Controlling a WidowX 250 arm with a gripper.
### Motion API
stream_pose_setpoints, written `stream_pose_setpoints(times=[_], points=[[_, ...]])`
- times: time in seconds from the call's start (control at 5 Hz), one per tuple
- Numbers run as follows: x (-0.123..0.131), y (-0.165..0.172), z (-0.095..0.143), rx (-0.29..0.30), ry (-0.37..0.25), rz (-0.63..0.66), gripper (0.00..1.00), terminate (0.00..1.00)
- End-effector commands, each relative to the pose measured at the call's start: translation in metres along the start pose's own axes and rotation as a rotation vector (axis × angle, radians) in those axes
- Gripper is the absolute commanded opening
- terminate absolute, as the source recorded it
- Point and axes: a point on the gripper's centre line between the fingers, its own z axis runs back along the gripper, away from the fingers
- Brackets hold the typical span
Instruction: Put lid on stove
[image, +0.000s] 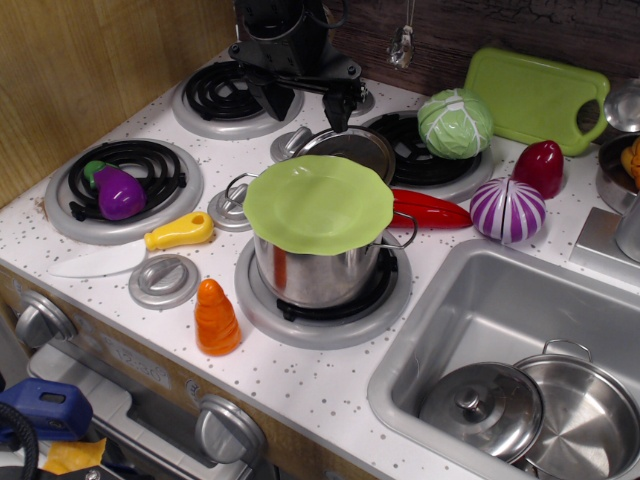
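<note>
Observation view. The round shiny stainless-steel lid (350, 148) lies on the white speckled toy stove (260, 370), in the middle of the cooktop between the two rear coil burners and just behind the steel pot (318, 268) that stands on the front right burner. The pot is capped by a floppy lime-green silicone disc (318, 200), which hides the near edge of the lid. The black robot gripper (305, 100) hangs directly over the lid, fingertips (338, 108) pointing down at its rear rim and apart from it; the fingers stand spread, with nothing between them.

Handling, as judged from this view: the lid appears thin, rigid and light, with a polished, slippery dome offering no purchase from above. The raised rim is the likeliest hold, one finger inside and one outside, at the exposed rear arc away from the green disc. A shallow pinch may slide off.

Also on the cooktop: a purple toy eggplant (120, 192) on the left burner, a green toy cabbage (455, 123) on the rear right burner, a red toy pepper (430, 211).
</note>
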Motion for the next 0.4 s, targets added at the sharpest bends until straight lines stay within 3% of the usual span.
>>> stream_pose_setpoints(times=[0.0,0.2], points=[[0.0,0.0,0.0,0.0,0.0,0.0,1.0,0.0],[0.003,-0.001,-0.012,0.0,-0.025,-0.003,1.0,0.0]])
